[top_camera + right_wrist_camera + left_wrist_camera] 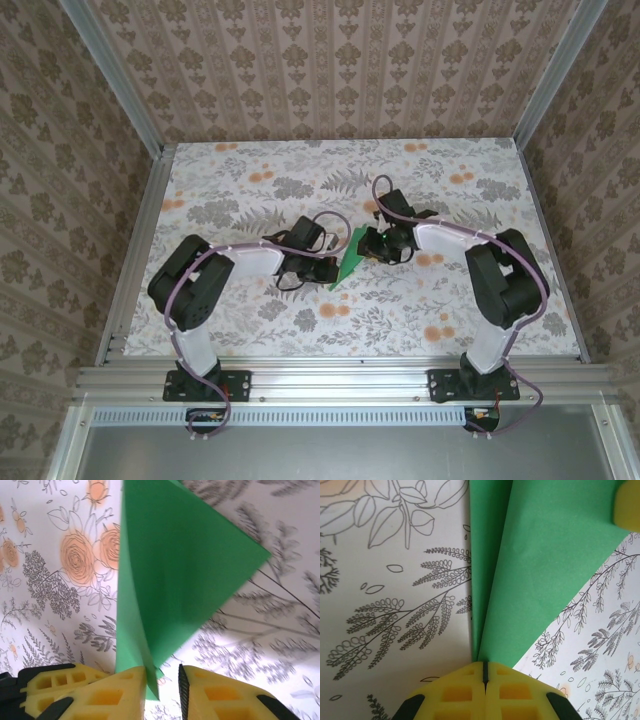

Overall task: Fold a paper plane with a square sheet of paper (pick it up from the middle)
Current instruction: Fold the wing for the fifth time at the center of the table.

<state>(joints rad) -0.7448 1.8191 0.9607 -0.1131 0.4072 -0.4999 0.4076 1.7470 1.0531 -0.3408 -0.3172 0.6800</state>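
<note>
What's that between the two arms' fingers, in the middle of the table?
The folded green paper, plain in the top view. The left fingers are shut on its pointed end; the right fingers stand slightly apart at its other end.

the left gripper [483,672] is sitting at the bottom edge, its yellow fingers [455,695] pressing tight together on the narrow tip of the folded green paper [540,565]. the paper is fanning upward in two overlapping layers over the floral tabletop [395,605]. another yellow pad [629,502] is poking in at the top right corner.

paper plane [350,262] between left hand [484,672] and right hand [163,677], seemingly above tabletop [250,170]
</note>
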